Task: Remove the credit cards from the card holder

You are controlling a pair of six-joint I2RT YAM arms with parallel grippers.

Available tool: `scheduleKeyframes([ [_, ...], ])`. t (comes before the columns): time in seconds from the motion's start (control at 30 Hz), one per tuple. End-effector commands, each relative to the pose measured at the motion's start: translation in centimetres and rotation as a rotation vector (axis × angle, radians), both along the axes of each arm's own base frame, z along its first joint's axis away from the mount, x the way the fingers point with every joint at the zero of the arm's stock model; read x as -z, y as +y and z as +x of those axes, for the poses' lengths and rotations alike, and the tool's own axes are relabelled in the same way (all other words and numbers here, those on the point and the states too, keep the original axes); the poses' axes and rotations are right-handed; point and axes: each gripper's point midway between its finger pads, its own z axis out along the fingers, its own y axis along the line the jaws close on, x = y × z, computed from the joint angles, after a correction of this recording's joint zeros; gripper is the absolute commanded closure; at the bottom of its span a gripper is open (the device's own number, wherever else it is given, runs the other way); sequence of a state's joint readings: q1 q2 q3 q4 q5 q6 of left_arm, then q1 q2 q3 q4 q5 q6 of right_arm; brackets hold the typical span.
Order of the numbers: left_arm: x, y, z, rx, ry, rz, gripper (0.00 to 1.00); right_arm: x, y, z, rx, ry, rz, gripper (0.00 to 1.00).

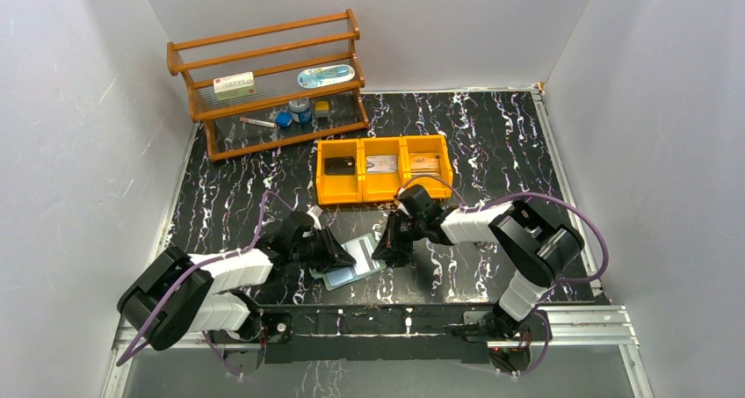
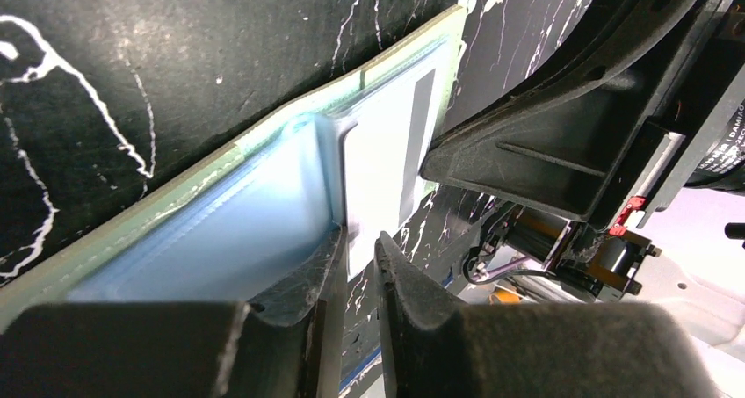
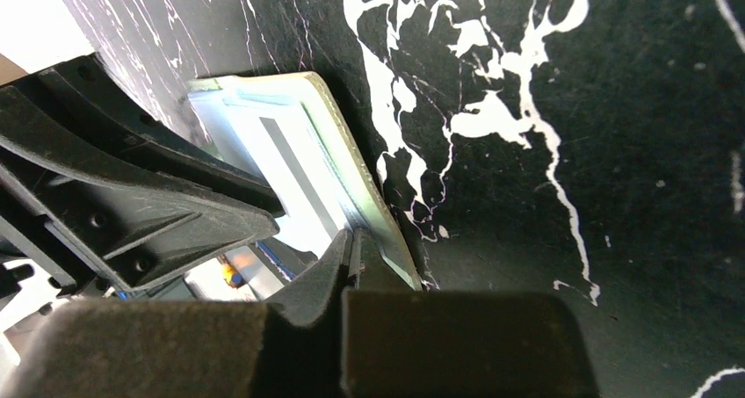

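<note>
In the top view the card holder (image 1: pixel 351 264) is lying on the black marbled worktop (image 1: pixel 492 143) in the lower middle of the frame, squeezed between the two claws. Its long axis is running from lower left to upper right. The left claw (image 1: pixel 339 257) is sitting at its lower-left end and the right claw (image 1: pixel 385 254) at its upper-right end, so the two are facing each other along that line.

The right claw is pressing its jaws together on the holder's pale green rim. In the right wrist view the fingertips (image 3: pixel 344 256) are meeting on that edge at the bottom centre of the frame.

The left claw is the one nearer the card. In its wrist view a white card with a grey stripe (image 2: pixel 382 161) is showing inside the translucent sleeve. The card's near end is reaching down into the narrow gap between the two fingers (image 2: pixel 318 275) at the bottom centre of the frame. The jaws are standing slightly apart there, and I cannot tell whether the pads are touching the card.

The coming pull looks as if it should run along the holder's long axis toward the lower left of the top view, away from the anchoring right claw. The risk is the left jaws catching the sleeve's lip along with the card. The orange bin (image 1: pixel 384 193) is waiting higher in the frame, well apart.
</note>
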State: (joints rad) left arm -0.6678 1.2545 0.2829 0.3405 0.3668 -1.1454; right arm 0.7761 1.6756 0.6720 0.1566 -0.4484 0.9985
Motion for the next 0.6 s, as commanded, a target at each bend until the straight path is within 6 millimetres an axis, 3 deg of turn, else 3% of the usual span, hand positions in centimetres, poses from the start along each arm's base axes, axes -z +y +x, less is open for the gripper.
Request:
scheduleKeyframes([
  [0.0,-4.3,-2.8,0.7,0.054,-0.11,-0.205,0.85,1.9,0.1,-1.4,-0.026,0.033,-0.015,1.0],
  [0.13,-1.4,-0.8,0.6,-0.016,-0.031,-0.047,0.79,0.9,0.6,-1.6,-0.038,0.036,0.036,1.0],
  [0.27,0.5,0.6,0.7,-0.056,0.002,0.067,0.76,1.3,0.3,-1.9,-0.016,0.07,0.019,1.0],
  [0.43,0.3,0.0,0.7,-0.076,0.006,-0.004,0.76,1.2,0.4,-2.0,-0.005,0.09,0.031,1.0],
  [0.57,-1.3,-0.9,1.1,-0.108,-0.04,-0.143,0.77,1.2,0.5,-2.5,0.01,0.118,0.055,1.0],
])
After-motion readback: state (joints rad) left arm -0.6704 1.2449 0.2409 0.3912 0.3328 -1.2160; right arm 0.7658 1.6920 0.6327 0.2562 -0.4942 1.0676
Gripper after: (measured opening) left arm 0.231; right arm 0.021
